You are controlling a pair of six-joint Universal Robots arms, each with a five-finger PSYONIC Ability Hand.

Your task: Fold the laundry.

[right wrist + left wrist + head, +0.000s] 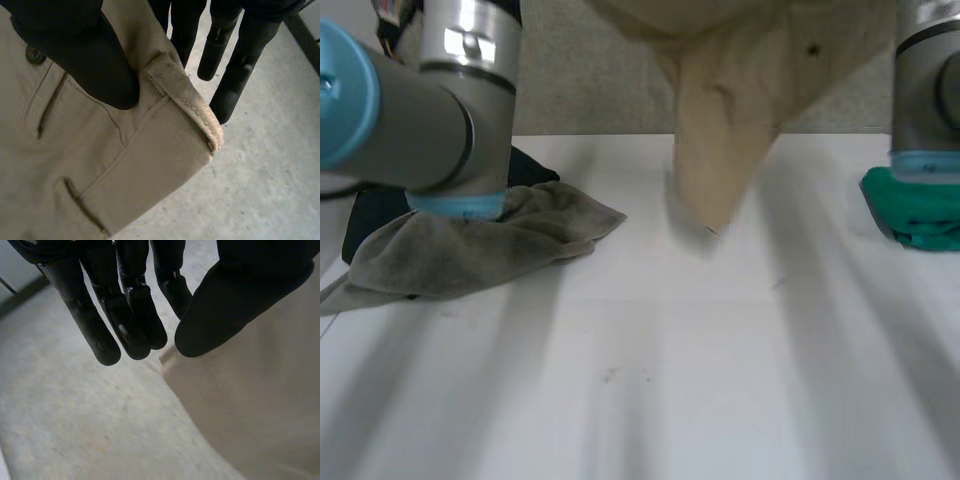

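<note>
- Three cloths are laid on the desk (pixel 670 380): a grey cloth (pixel 490 245) far left, half hidden by the left arm (pixel 420 110), a black one behind it, and a green cloth (pixel 920 210) far right.
- Above the far middle, the beige trousers (pixel 720 150) are held up.
- Wrist views: an edge is pinched by the left hand (pixel 240 305), the waistband (pixel 150 160) by the right hand (pixel 85 55).

Item: left arm (pixel 410 120), grey tube, silver joint band, light-blue cap and ring. Item: right arm (pixel 925 80), grey, light-blue ring. Items: left hand (pixel 125 315), right hand (pixel 95 65), black, segmented fingers, broad rounded thumb.
</note>
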